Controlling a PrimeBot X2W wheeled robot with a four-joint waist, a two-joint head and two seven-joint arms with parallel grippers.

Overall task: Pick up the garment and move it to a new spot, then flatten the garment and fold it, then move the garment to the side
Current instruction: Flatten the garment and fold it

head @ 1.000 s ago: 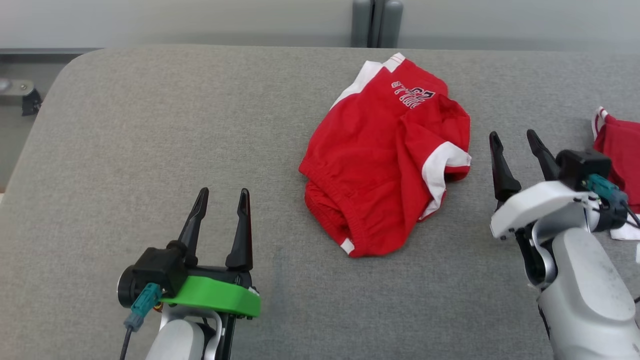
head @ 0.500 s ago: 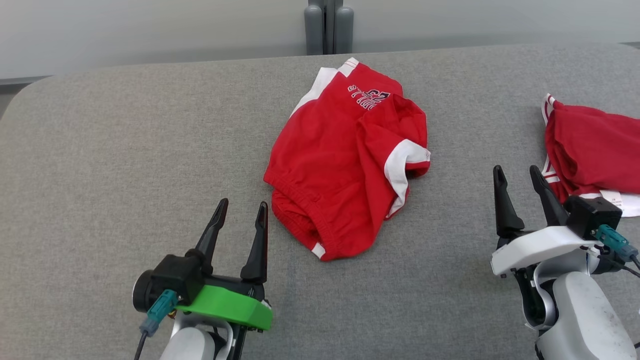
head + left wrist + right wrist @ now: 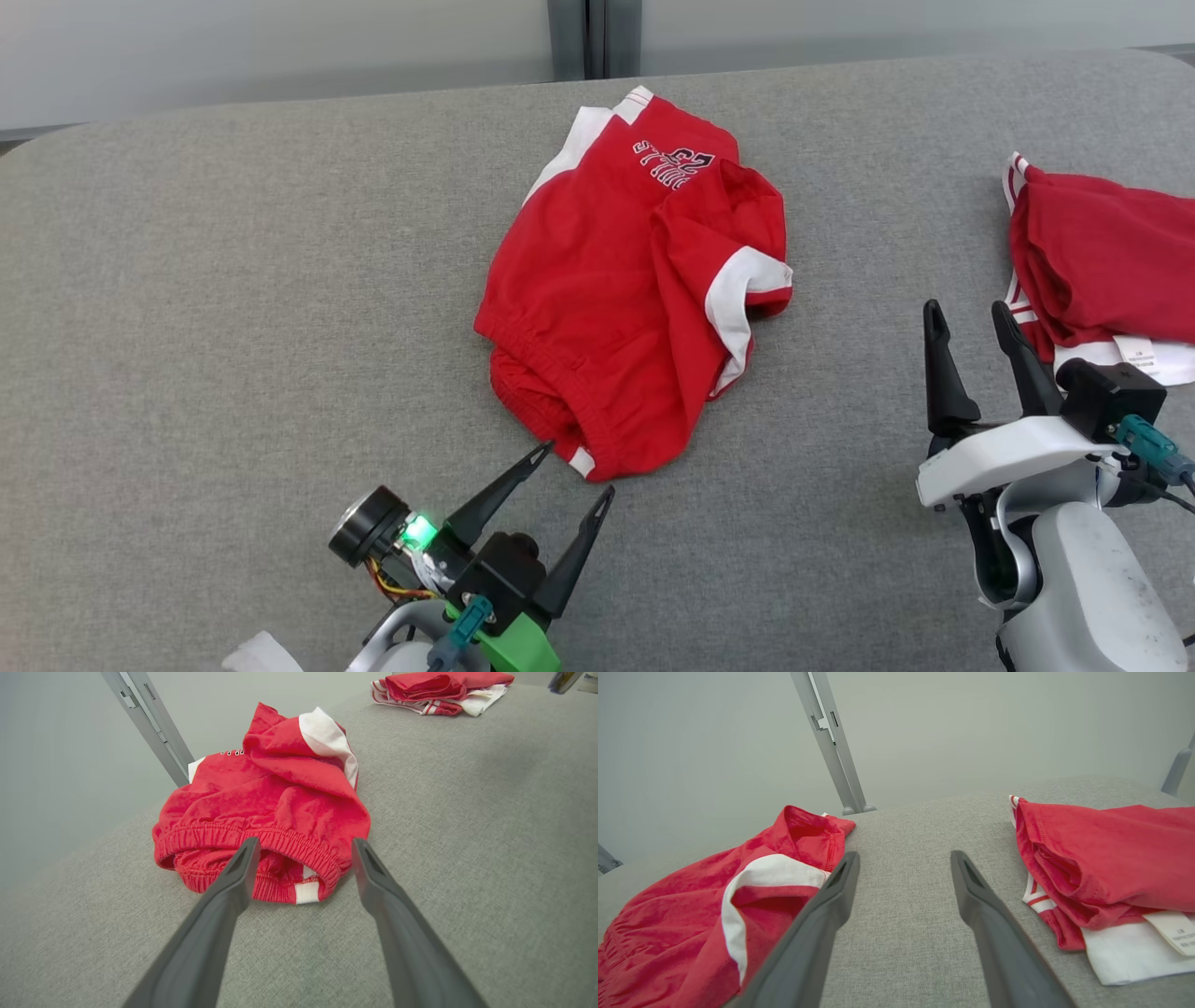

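Observation:
The garment (image 3: pixel 635 299) is a crumpled pair of red shorts with white trim and a printed logo, lying mid-table; its elastic waistband faces me in the left wrist view (image 3: pixel 261 807). My left gripper (image 3: pixel 576 469) is open, tilted toward the waistband corner, its fingertips just short of the cloth and holding nothing. My right gripper (image 3: pixel 966 313) stands open and empty to the right of the garment (image 3: pixel 714 910), above bare table.
A folded pile of red and white clothes (image 3: pixel 1102 271) lies at the table's right edge, close beside my right gripper, also seen as a folded pile (image 3: pixel 1106 868). The grey fabric table (image 3: pixel 233 327) has wide free room on the left. A grey post (image 3: pixel 583 37) stands behind.
My left gripper has swung right and turned toward the garment's near corner, staying open. The camera has shifted, so the whole scene slid left. The right gripper stays open.

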